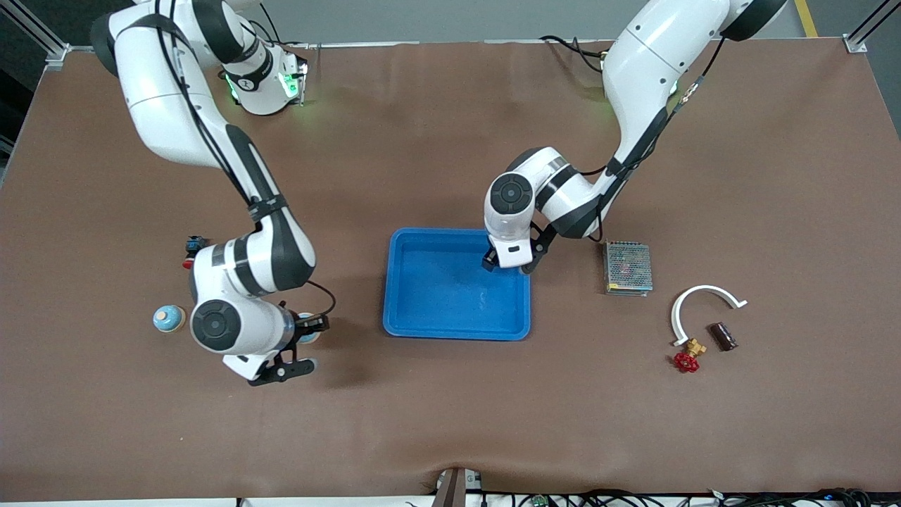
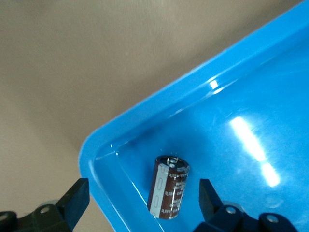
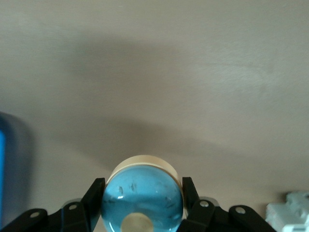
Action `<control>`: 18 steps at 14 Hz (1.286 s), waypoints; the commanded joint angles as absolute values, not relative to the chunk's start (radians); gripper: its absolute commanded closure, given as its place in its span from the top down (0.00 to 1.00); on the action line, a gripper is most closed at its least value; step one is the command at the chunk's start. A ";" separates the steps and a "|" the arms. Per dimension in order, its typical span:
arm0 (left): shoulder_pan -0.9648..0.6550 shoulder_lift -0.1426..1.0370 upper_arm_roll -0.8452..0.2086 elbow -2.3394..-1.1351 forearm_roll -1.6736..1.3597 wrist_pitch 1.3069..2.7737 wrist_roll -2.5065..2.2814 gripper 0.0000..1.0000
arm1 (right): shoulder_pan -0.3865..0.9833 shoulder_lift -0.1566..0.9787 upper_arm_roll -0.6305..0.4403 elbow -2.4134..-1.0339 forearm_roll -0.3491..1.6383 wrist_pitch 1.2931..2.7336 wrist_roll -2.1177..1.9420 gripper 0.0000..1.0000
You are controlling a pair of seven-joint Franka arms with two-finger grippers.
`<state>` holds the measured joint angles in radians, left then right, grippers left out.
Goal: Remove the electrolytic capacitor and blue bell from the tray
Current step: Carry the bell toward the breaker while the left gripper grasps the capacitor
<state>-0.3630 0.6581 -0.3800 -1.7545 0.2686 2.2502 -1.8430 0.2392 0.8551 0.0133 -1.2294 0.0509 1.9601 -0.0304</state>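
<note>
A brown capacitor point(image 2: 169, 187) lies on its side in a corner of the blue tray point(image 1: 422, 310). My left gripper point(image 1: 504, 266) hangs over that corner, at the tray's edge toward the left arm's end. It is open, with its fingers point(image 2: 77, 198) wide apart on either side of the capacitor and not touching it. My right gripper point(image 1: 307, 339) is shut on a blue-domed bell point(image 3: 142, 200) with a cream base. It holds the bell low over the table, beside the tray toward the right arm's end.
A second blue bell point(image 1: 169, 318) and a small blue and red part point(image 1: 192, 248) sit on the table by the right arm. Toward the left arm's end lie a mesh-covered box point(image 1: 627, 267), a white curved piece point(image 1: 676, 324), a red-handled brass valve point(image 1: 688, 356) and a dark brown block point(image 1: 723, 336).
</note>
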 commanded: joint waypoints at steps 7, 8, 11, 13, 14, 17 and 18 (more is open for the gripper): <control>-0.368 0.687 -0.379 -1.672 0.284 2.212 -1.841 1.00 | 0.163 0.730 0.025 -1.631 0.002 2.336 -0.185 0.00; -0.373 0.693 -0.379 -1.672 0.284 2.217 -1.842 1.00 | 0.155 0.729 0.025 -1.631 0.002 2.332 -0.195 0.00; -0.377 0.706 -0.377 -1.672 0.290 2.244 -1.844 1.00 | 0.132 0.729 0.025 -1.641 0.002 2.330 -0.235 0.00; -0.377 0.719 -0.376 -1.671 0.291 2.249 -1.838 1.00 | 0.132 0.721 0.026 -1.655 0.002 2.329 -0.233 0.00; -0.379 0.729 -0.374 -1.661 0.290 2.249 -1.838 1.00 | 0.132 0.716 0.026 -1.658 0.002 2.324 -0.233 0.00; -0.390 0.756 -0.373 -1.629 0.291 2.250 -1.838 1.00 | 0.140 0.698 0.028 -1.690 0.003 2.324 -0.219 0.00; -0.391 0.761 -0.373 -1.629 0.291 2.250 -1.838 1.00 | 0.140 0.695 0.028 -1.693 0.006 2.324 -0.218 0.00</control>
<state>-0.3752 0.7347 -0.3781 -1.6613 0.2687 2.2511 -1.8419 0.1460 0.7501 0.0153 -1.6313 0.0158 2.3250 -0.2260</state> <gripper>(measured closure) 0.000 0.313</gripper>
